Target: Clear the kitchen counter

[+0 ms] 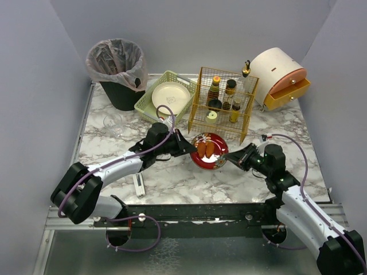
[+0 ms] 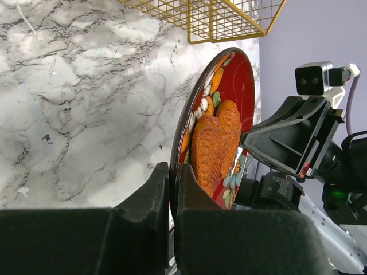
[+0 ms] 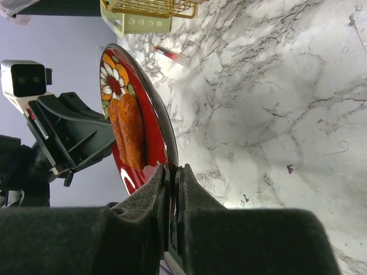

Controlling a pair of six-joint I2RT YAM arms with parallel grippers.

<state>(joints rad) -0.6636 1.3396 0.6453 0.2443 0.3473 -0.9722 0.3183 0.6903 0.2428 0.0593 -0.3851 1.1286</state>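
Observation:
A red flowered plate (image 1: 209, 152) with two orange fried pieces (image 1: 205, 149) is held over the middle of the marble kitchen counter (image 1: 189, 183). My left gripper (image 1: 190, 146) is shut on the plate's left rim (image 2: 175, 172). My right gripper (image 1: 226, 160) is shut on its right rim (image 3: 171, 166). Both wrist views show the plate edge-on, with the food (image 2: 215, 143) (image 3: 129, 134) on it and the opposite gripper behind it.
A yellow wire rack (image 1: 223, 103) with bottles stands behind the plate. A pale green tray (image 1: 166, 97) holds a cream plate. A black bin (image 1: 117, 69) with a liner is back left. A drawer box (image 1: 281, 77) is back right. A clear glass (image 1: 113, 124) and a small stick (image 1: 139, 184) lie left.

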